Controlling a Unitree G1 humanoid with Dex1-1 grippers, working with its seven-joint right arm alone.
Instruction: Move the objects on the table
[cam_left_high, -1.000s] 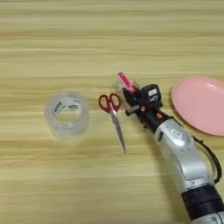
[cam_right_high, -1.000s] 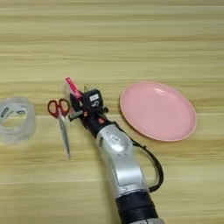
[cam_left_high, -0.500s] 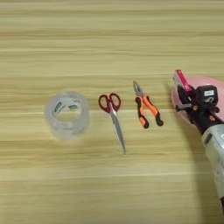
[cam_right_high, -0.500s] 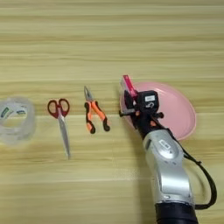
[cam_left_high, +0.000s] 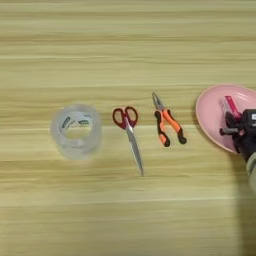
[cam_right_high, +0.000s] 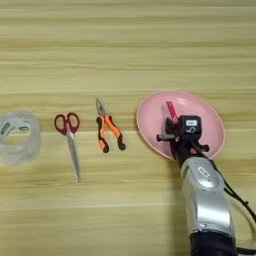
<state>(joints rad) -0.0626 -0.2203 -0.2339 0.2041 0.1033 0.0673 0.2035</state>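
The right gripper (cam_right_high: 176, 131) hangs over the pink plate (cam_right_high: 210, 120), the pink-red flat bar (cam_right_high: 171, 111) just ahead of its fingers, long axis running away toward the plate's far rim. Whether the fingers clasp the bar or have let it go cannot be told; it seems to lie on the plate.

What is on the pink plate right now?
Over the pink plate a small pink-red bar shows, with the gripper above the plate's middle. The gripper covers the bar's lower end and the surface beneath.
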